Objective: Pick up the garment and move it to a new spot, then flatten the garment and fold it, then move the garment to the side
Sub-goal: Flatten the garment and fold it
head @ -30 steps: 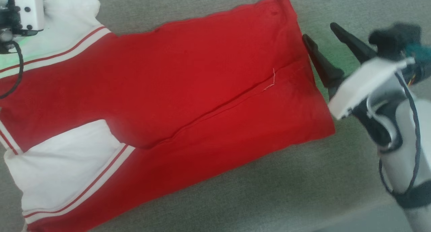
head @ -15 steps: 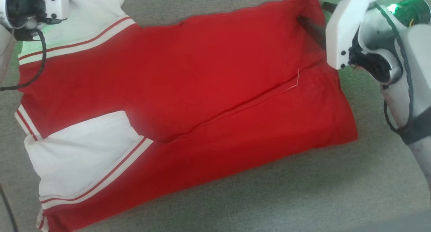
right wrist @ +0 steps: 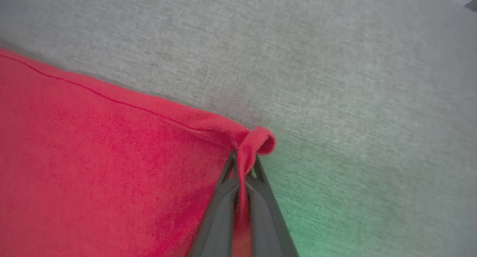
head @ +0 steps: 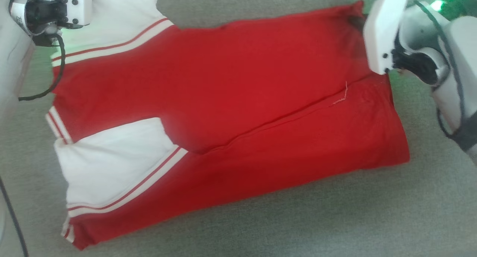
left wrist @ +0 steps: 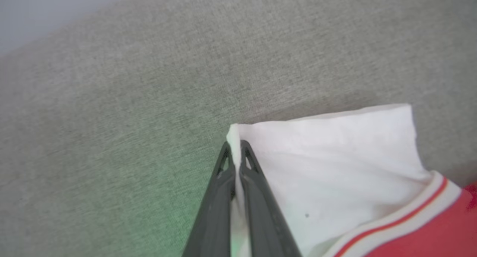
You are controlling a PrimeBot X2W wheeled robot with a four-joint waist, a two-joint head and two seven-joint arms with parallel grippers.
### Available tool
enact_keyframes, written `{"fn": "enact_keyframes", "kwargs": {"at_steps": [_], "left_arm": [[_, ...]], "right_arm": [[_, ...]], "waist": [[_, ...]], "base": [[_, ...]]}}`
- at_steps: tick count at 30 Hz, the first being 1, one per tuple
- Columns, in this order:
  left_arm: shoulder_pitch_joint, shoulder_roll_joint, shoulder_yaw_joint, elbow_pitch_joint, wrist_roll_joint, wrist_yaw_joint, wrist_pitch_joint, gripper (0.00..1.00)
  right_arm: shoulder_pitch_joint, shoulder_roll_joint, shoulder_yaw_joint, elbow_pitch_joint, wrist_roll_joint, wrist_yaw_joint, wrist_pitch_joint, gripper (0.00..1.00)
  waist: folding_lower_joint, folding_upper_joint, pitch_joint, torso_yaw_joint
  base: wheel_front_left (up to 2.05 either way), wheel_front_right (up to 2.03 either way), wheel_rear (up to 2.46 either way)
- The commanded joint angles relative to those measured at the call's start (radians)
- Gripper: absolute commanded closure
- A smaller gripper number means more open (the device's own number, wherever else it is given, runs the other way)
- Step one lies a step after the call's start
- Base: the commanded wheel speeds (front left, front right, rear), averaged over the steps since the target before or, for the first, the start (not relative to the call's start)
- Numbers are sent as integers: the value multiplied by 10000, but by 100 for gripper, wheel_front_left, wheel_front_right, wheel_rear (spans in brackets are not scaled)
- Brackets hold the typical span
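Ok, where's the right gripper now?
At the head view's upper right, the right gripper is shut on the far red corner of the garment.

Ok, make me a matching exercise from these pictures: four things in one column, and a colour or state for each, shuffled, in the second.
Column one:
1. left hand
2. right hand
3. thread
4. surface

Column two:
A. shut on a red corner of the jersey
B. grey, lying under the jersey
C. shut on a white sleeve corner
D. pale, loose on the red cloth

Pairs: 1-C, 2-A, 3-D, 4-B.
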Motion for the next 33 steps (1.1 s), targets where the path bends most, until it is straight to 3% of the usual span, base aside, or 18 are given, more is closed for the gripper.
{"fn": "enact_keyframes", "kwargs": {"at_steps": [1, 9, 17, 22, 33], "left_arm": [[-32, -92, -22, -23, 4, -100, -41, 100], [226, -118, -108, -488, -234, -360, 235, 100], [1023, 148, -155, -1734, -493, 168, 872, 100], [1905, 624, -176, -3373, -835, 853, 1510, 100], [4749, 2148, -410, -7940, -1464, 3046, 2333, 100]], "right_arm": [[252, -285, 120, 85, 67, -26, -118, 100], [805, -1256, 564, -450, 472, -24, -576, 100], [1770, -2309, 622, -1481, 827, -24, -525, 100], [2691, -2880, 352, -2297, 1058, -24, -255, 100], [5153, -3603, -437, -3688, 1357, -23, 488, 100]], "waist": [[0, 0, -287, 268], [0, 0, -1137, 968], [0, 0, -2043, 1556], [0, 0, -2446, 1857], [0, 0, -2778, 2082]], "base": [[0, 0, 0], [0, 0, 0], [0, 0, 0], [0, 0, 0], [0, 0, 0]]}}
